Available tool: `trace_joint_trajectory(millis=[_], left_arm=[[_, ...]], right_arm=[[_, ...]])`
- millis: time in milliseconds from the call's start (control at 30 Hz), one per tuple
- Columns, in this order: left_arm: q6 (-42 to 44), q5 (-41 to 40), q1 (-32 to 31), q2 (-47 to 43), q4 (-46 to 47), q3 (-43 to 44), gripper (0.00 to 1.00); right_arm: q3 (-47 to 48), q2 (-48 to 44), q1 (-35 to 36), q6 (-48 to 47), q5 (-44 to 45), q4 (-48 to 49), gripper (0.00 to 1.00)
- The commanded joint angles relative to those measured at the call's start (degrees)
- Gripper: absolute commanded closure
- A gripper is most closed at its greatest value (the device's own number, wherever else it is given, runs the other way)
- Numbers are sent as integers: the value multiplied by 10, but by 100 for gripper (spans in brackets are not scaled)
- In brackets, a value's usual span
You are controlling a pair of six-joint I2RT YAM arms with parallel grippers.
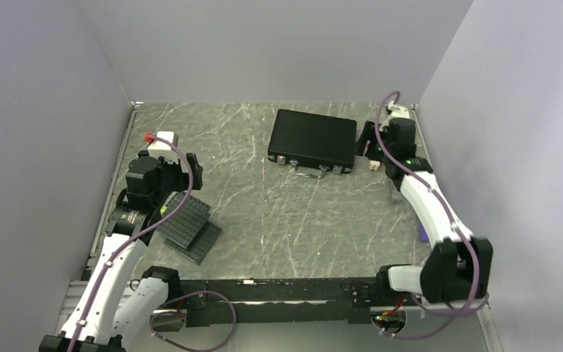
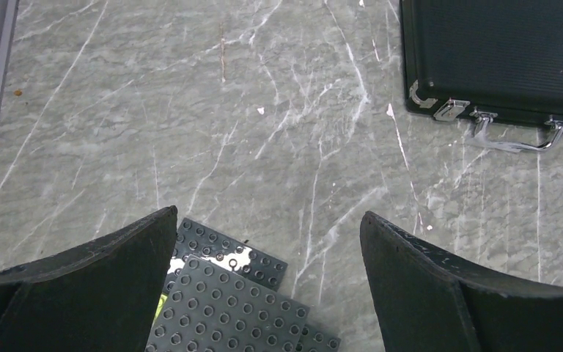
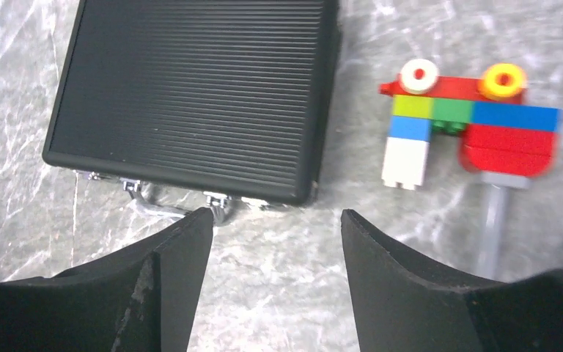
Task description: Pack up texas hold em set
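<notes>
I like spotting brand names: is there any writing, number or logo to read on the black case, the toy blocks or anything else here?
No text can be read anywhere.
The black case has a plain ribbed lid; the toy-block figure and the grey studded plates show no print.
Any label on the robot arms is too small to tell.

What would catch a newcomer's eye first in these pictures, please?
The closed black case lies flat at the far middle of the scene. Just right of it, a bright toy-block figure stands out in red, blue, green and yellow. Dark grey studded plates lie stacked at the left.
</notes>
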Motion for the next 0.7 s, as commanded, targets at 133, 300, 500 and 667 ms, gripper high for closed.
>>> trace_joint_trajectory(millis=[133,300,500,667], left_arm=[[11,18,2,-79,76,-23,2],[11,-7,3,-105,82,-29,2],[10,-18,3,-118,87,-34,2],[6,-26,2,-116,85,-32,2]], right_arm=[[-113,-240,-11,-36,95,38,31],[-163,-321,-12,-42,131,69,29],[-162,-324,-11,-43,132,65,29],[-162,-322,-11,-44,132,64,29]])
